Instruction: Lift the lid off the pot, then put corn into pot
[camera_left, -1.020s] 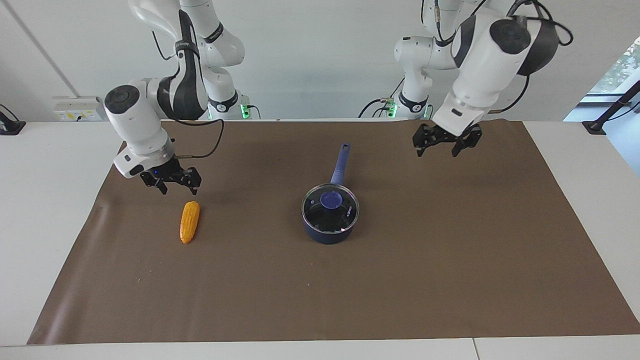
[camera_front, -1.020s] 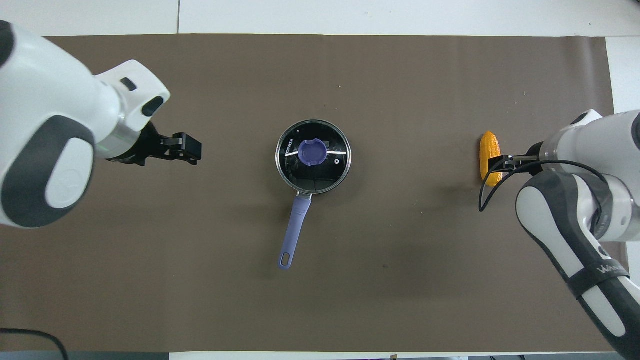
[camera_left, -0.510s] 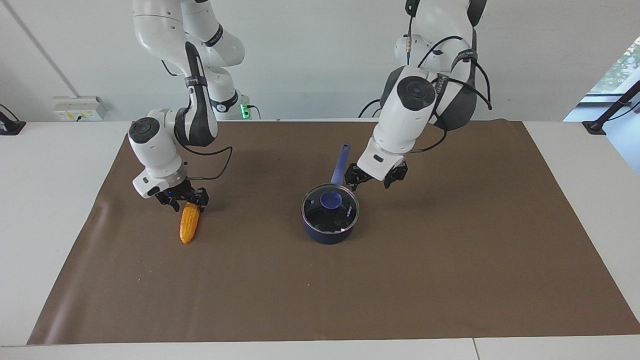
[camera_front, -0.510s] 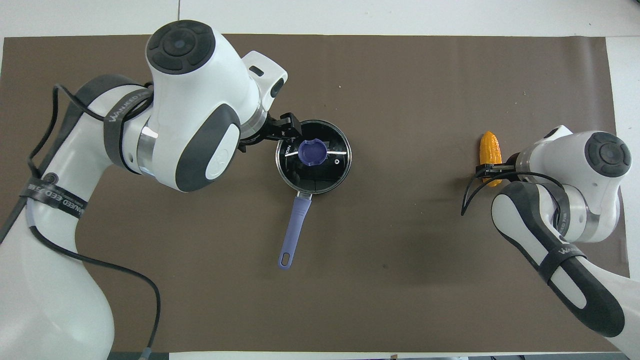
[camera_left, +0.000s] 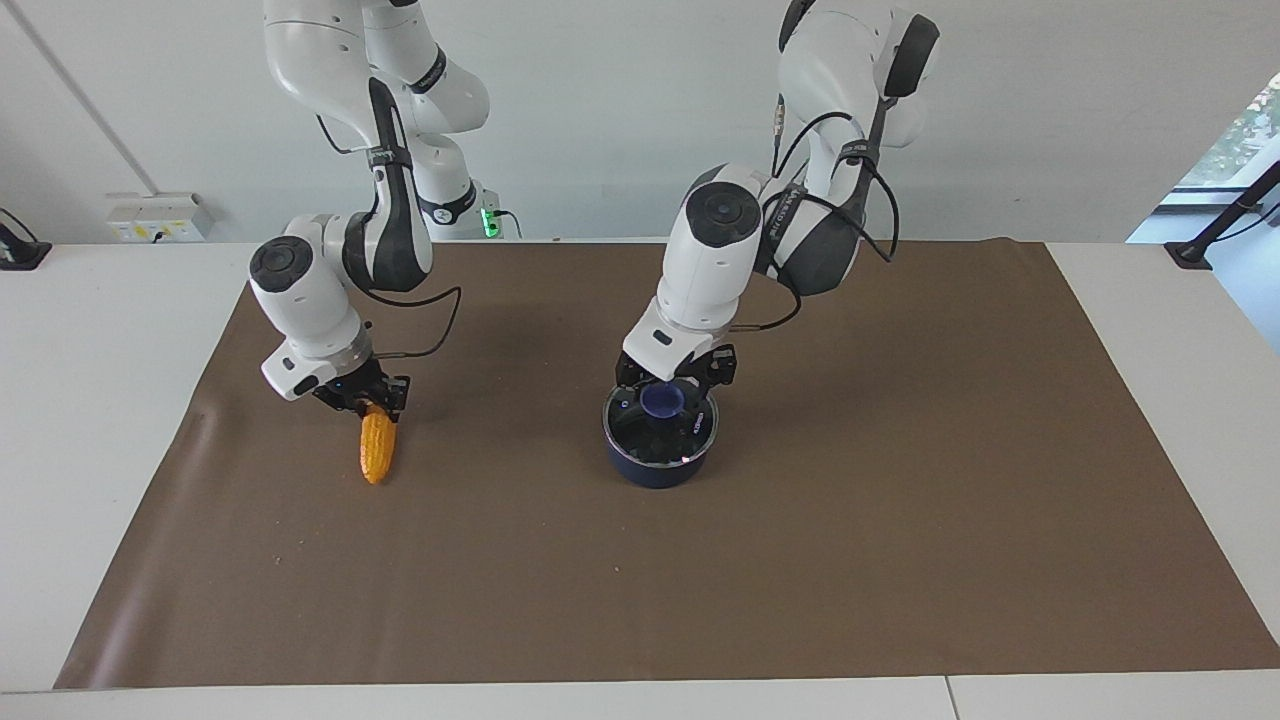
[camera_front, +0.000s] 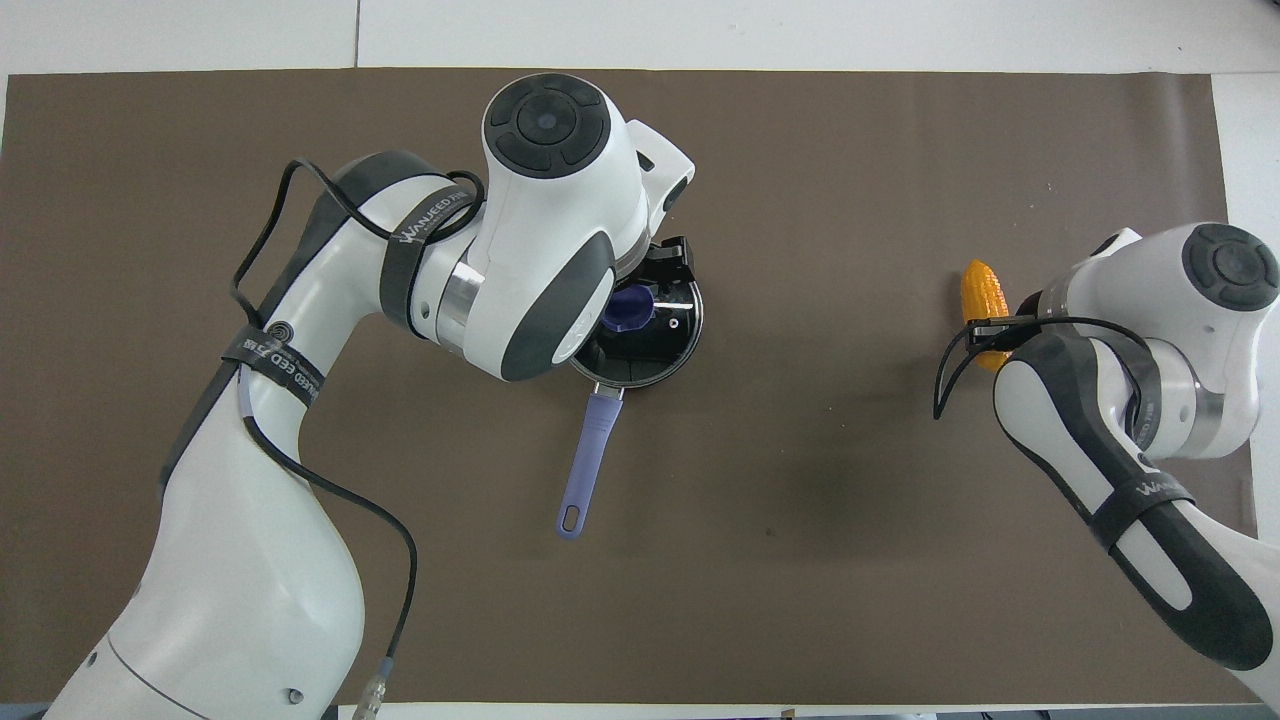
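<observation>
The navy pot (camera_left: 655, 468) stands mid-mat with the glass lid (camera_left: 683, 436) on it, and its blue knob (camera_left: 662, 400) shows. In the overhead view the pot's handle (camera_front: 590, 450) points toward the robots. My left gripper (camera_left: 675, 380) is open, low over the lid, with a finger on each side of the knob. The corn (camera_left: 377, 447) lies on the mat toward the right arm's end. My right gripper (camera_left: 367, 397) is down at the corn's end nearer the robots. The corn's other end (camera_front: 980, 288) shows in the overhead view.
A brown mat (camera_left: 900, 500) covers most of the white table (camera_left: 100, 400). The left arm's wrist (camera_front: 540, 230) hides part of the lid from above. A wall socket (camera_left: 155, 217) sits at the table's edge near the right arm's base.
My left gripper has swung in from the left arm's end of the table and come down over the lid knob. My right gripper has dropped onto the corn's near end.
</observation>
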